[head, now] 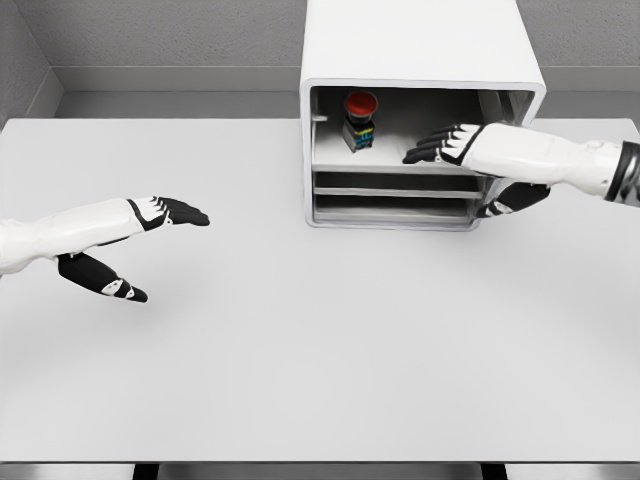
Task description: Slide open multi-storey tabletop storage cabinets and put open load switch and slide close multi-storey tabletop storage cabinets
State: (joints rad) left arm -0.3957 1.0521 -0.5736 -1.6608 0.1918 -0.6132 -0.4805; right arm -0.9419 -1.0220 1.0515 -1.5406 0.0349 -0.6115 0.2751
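Two white arms are seen over a pale grey table [320, 380], w/ a white storage cabinet [420, 45] set at the far edge, right of centre. Its top level is slid in, flush w/ the cabinet front, and the load switch [359, 120] is seen standing upright inside, approx. at the back-left of that compartment: red mushroom cap on top, dark body w/ small coloured marks below. Two lower drawers [395, 197] are shown flush w/ the front, i.e. closed.

The right hand [455, 145] is brought in from the picture's right and is laid over the front lip of the top level. Its dark fingers [428, 148] are stretched flat and released, pointing left toward the switch; nothing is grasped. The switch is found just beyond those fingertips, to their left and slightly further back, w/ a clear gap between, so no contact is made. The thumb [515, 200] is dropped lower, beside the cabinet's right front corner, near the closed drawers.

The left hand [150, 225] is held well apart from the cabinet, above bare table at the left. Its fingers [180, 212] are extended and loose, pointing right, w/ the thumb [105, 280] splayed down and away; nothing is held. The cabinet front is placed well ahead of those fingertips, to their right.
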